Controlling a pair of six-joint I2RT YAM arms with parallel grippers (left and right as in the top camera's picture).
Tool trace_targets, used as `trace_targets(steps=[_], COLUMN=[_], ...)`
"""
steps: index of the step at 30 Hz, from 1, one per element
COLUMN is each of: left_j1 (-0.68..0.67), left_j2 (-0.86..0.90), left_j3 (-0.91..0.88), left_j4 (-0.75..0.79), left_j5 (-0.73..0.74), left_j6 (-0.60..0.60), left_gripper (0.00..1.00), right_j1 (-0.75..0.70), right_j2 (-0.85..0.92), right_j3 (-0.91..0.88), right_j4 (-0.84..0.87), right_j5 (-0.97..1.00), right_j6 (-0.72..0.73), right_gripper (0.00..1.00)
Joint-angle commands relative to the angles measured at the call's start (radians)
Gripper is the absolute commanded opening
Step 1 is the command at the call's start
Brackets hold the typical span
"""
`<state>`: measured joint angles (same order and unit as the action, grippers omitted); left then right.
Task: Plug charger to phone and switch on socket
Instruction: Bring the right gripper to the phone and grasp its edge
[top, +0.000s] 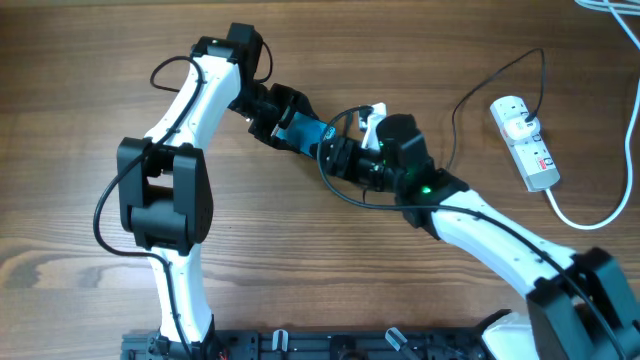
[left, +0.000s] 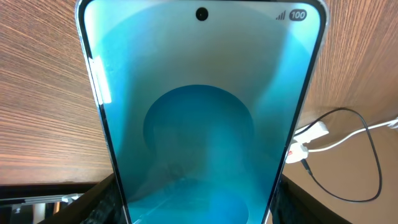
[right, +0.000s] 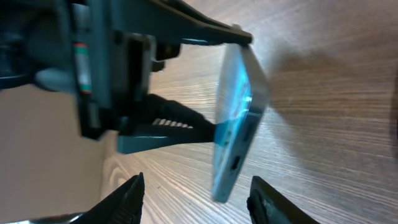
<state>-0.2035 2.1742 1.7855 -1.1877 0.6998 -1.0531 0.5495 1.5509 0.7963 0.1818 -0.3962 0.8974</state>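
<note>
My left gripper (top: 292, 126) is shut on the phone (top: 312, 135) and holds it above the table. In the left wrist view the phone's light blue screen with its teal oval (left: 199, 112) fills the frame, clamped between the left gripper's fingers (left: 199, 208). My right gripper (top: 342, 153) is open and empty, right at the phone's free end. In the right wrist view the right gripper's fingers (right: 202, 199) flank the phone's lower edge (right: 235, 146), which shows its port. The socket (top: 532, 150) lies at the far right with a white plug in it. The charger cable (top: 498, 72) runs left from there. Its tip is hidden.
The socket's thick white cord (top: 600, 222) curves along the table's right edge. In the left wrist view the socket (left: 308, 134) and a loop of the black cable (left: 367, 186) lie on the wooden table (top: 80, 150) beyond the phone.
</note>
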Motion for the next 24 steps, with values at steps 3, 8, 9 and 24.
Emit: trace_targets(steps=[3,8,9,24], left_j1=[-0.018,-0.037,-0.038,-0.042], left_j2=[-0.044,-0.044,-0.044,-0.044], left_j3=[0.022,0.022,0.022,0.022], left_j4=[-0.001,-0.001,-0.001,-0.001], left_j5=[0.01,0.01,0.01,0.013], left_j6=[-0.01,-0.01,-0.01,-0.01], left_gripper=[0.04,0.04,0.04,0.06], right_j1=[0.003,0.013,0.016,0.026], right_j2=[0.063,0.111,0.114,0.143], right_j3=[0.02,0.02,0.02,0.02], right_j4=[0.091,0.137,0.14,0.178], right_j5=[0.059,0.06,0.059,0.085], right_j6=[0.026,0.056,0.054,0.053], right_gripper=[0.43,0.32,0.32,0.04])
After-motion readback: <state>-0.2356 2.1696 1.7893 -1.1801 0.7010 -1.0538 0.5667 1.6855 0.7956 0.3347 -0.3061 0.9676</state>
